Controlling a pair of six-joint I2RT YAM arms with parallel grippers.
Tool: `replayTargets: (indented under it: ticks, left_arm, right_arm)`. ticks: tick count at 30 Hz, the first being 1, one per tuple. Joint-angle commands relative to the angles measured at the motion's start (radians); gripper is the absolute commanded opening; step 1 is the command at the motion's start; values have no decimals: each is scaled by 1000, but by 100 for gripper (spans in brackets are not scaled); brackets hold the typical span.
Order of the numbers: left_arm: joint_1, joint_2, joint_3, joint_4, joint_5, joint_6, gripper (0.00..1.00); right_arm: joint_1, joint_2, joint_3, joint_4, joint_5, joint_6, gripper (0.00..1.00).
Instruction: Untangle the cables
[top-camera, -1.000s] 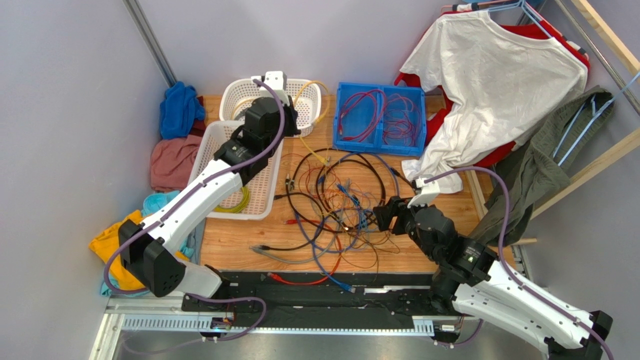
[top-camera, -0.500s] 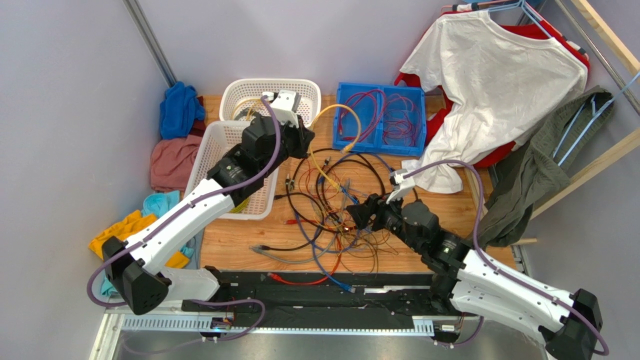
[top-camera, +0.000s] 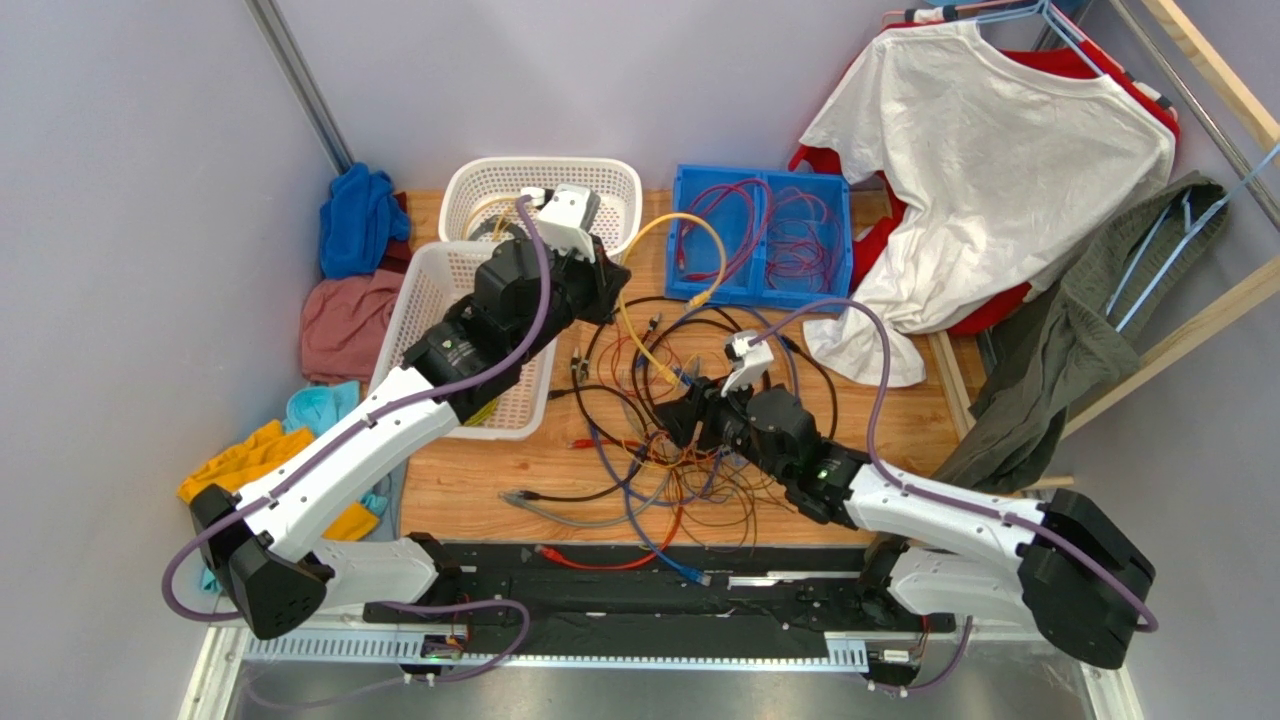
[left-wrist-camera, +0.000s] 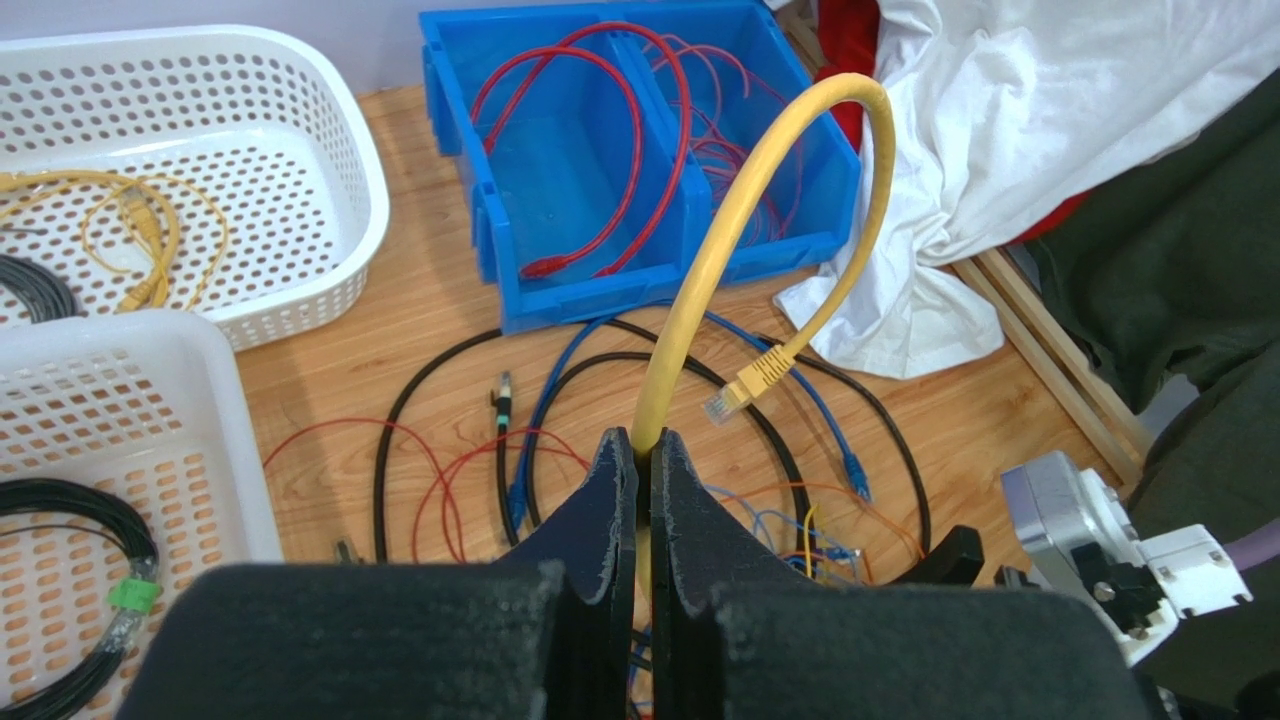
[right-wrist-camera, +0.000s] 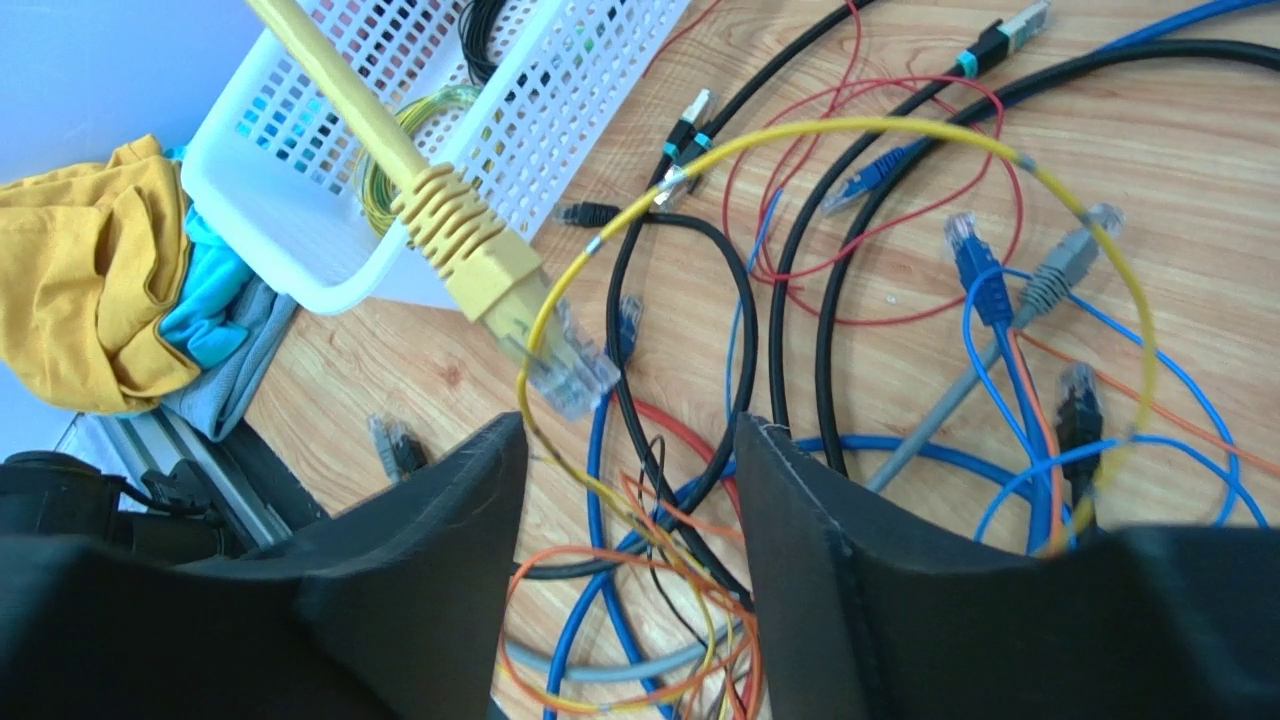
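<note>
Left gripper (left-wrist-camera: 639, 450) clenches a yellow cable (left-wrist-camera: 709, 278) beside the blue bin (top-camera: 681, 240); right gripper (right-wrist-camera: 628, 438) gapes empty; red cables (left-wrist-camera: 559, 266) lie inside it; most cables (top-camera: 661, 435) outside lie tangled.

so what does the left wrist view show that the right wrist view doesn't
Only left wrist: the blue bin holding red cables, the white t-shirt, the left gripper shut on the yellow ethernet cable. Only right wrist: the yellow cloth, the gap of the open right gripper. Both: that yellow cable, the white basket, the cable tangle.
</note>
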Motion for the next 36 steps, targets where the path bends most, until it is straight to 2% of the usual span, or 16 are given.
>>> replayTargets:
  ticks: [1,4,5,7,10,13,15,19,24,26,30,31,36]
  left_arm:
    - [-8,-37,21,7,1,10,0]
    - [-8,-39,27,-8,-40,24,0]
    - [-8,-37,28,-12,-62,27,0]
    - [-8,-24,44,-46,-147,47,0]
    - [8,24,85,-109,-235,78,0]
    - [40,70,114,-152,-253,66,0]
    - [61,78,100,-149,-257,39,0]
    - [89,82,77,-132,-246,20,0]
    - [107,72,100,-144,-258,27,0]
    - [109,62,122,-154,-264,38,0]
    - [109,55,148,-175,-264,36,0]
    - [110,52,148,-175,-263,33,0]
    - [112,29,125,-175,-281,29,0]
  right_arm:
    - [4,50,9,182,22,26,37]
    - [4,27,29,100,21,33,10]
    - [6,-31,29,67,34,35,0]
    - [12,-137,20,-57,57,38,0]
    - [30,-472,10,-247,108,35,0]
    - [29,-637,98,-466,169,-3,0]
    - [30,-670,170,-572,212,-23,0]
    - [29,-667,257,-686,234,-45,0]
    - [29,-630,267,-660,209,-56,0]
    - [29,-573,318,-646,196,-92,0]
    - [29,-442,559,-636,159,-165,0]
    - [29,-376,689,-649,147,-174,0]
    - [29,-276,935,-636,67,-229,0]
